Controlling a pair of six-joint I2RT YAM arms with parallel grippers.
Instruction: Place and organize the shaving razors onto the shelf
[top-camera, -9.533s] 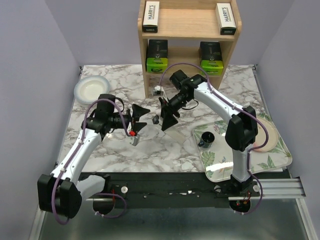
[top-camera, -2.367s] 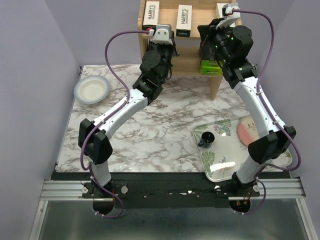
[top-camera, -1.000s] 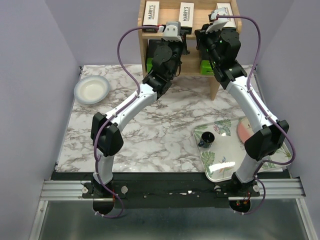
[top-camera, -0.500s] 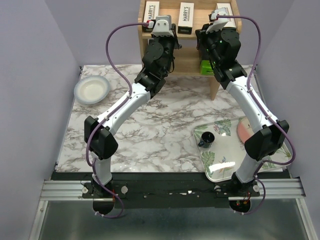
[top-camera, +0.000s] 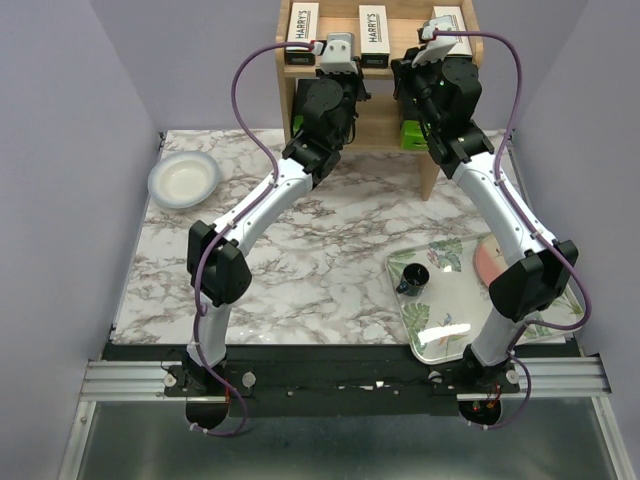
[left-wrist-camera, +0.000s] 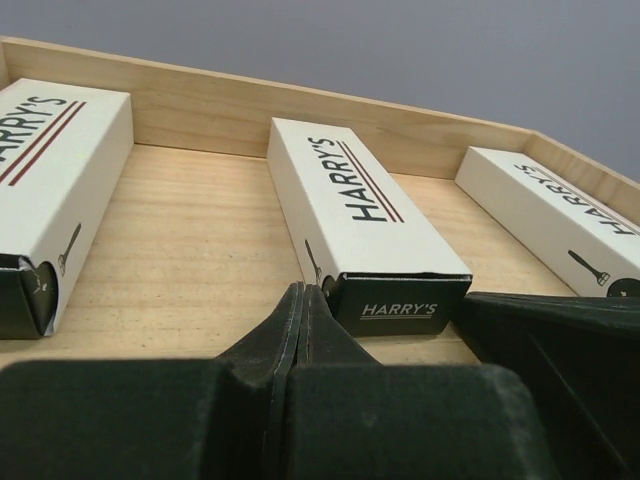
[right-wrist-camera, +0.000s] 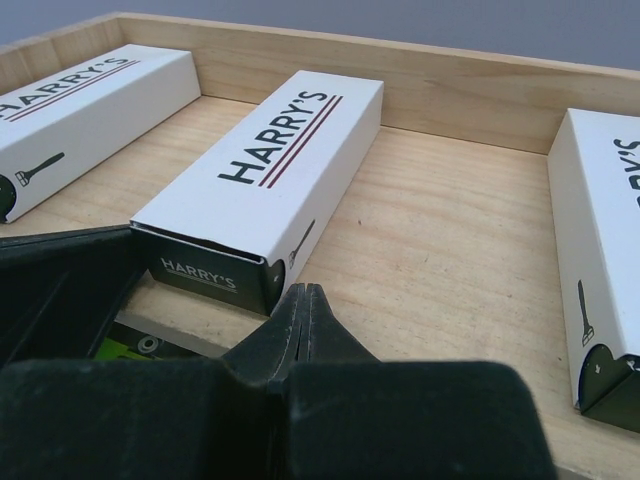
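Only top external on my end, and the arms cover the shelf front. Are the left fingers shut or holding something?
Observer: Left wrist shows the left gripper shut and empty, its tip by the near left corner of the middle HARRY'S box.
Operator: Is that box flat on the shelf?
Observer: Yes, flat on the top board, dark end toward the front, clear of the left box and the right box.
Operator: Right gripper?
Observer: Right wrist shows the right gripper shut and empty, its tip near the same box's other front corner.
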